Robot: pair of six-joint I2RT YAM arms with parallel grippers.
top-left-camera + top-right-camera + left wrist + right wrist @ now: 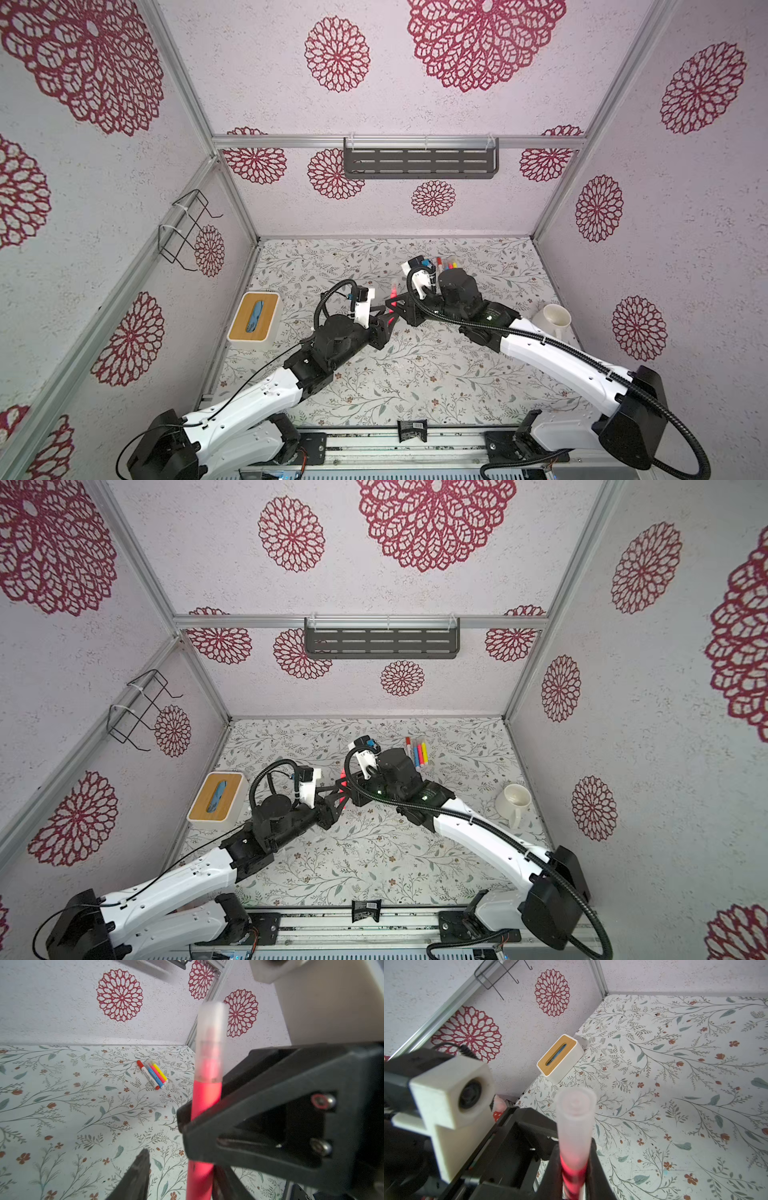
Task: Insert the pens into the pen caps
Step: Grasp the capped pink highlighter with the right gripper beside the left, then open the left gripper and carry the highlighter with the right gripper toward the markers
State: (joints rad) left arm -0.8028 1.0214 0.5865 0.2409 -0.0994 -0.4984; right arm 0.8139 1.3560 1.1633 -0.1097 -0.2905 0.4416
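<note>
A pink pen with a translucent cap on its tip stands upright between the two arms above mid-table. My right gripper is shut on the pen's barrel just below the cap. My left gripper is open lower down the same pen: one finger is well clear of the barrel and the other lies beside it. In both top views the pen shows where the left gripper and the right gripper meet. Several capped pens lie side by side at the back right.
A white mug stands at the right edge of the table. A white tissue box with a wooden lid sits against the left wall. A dark shelf hangs on the back wall and a wire rack on the left wall.
</note>
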